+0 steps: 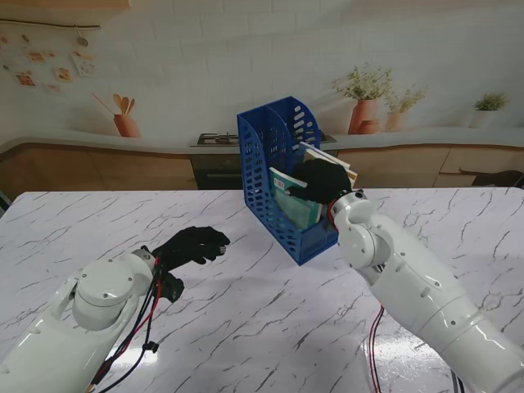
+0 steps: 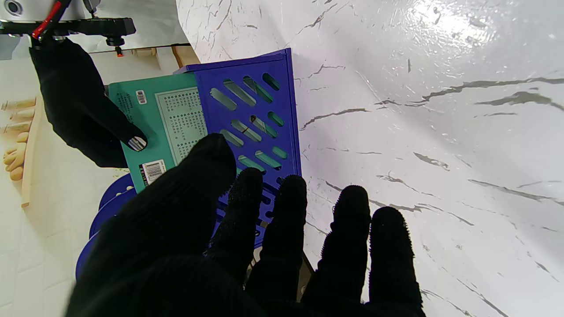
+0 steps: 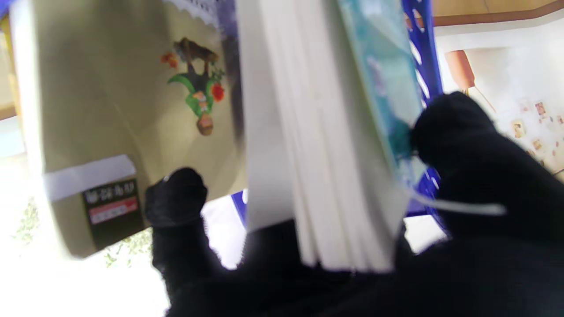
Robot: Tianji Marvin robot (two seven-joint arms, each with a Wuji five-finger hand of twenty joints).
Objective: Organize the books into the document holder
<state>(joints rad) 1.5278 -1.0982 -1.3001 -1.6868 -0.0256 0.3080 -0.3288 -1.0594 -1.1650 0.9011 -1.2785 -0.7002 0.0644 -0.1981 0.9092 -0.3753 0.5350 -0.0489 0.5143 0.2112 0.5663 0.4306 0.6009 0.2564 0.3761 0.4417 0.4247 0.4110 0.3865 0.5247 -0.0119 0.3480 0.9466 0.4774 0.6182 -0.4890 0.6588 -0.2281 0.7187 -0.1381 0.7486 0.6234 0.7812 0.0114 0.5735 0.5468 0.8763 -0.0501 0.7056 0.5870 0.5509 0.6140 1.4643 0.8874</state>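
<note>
- The marble table (image 1: 246,327) carries the whole job; its near half is bare stone, which leaves both arms room to work.
- The blue document holder (image 1: 266,155) stands upright toward the far side of the table. It is turned at an angle, so its low open end faces the robot's right, the side the books seem to go in from.
- The teal book (image 1: 293,201) stands on edge in the holder's nearest slot. Its long axis runs roughly upright with a slight lean, its covers lie parallel to the dividers, and its upper part sticks out past the low front.
- A cream-covered book (image 3: 132,110) sits just beside it, on the side farther from me, also on edge.
- The right hand (image 1: 323,182) is opening to let go of the teal book (image 3: 379,88), thumb on the cover and fingers (image 3: 176,198) reaching behind the page block. I'd guess it is leaving the book in its slot.
- The left hand (image 1: 192,244) hangs over the table well apart from the holder, fingers loosely spread and holding nothing, probably waiting.
</note>
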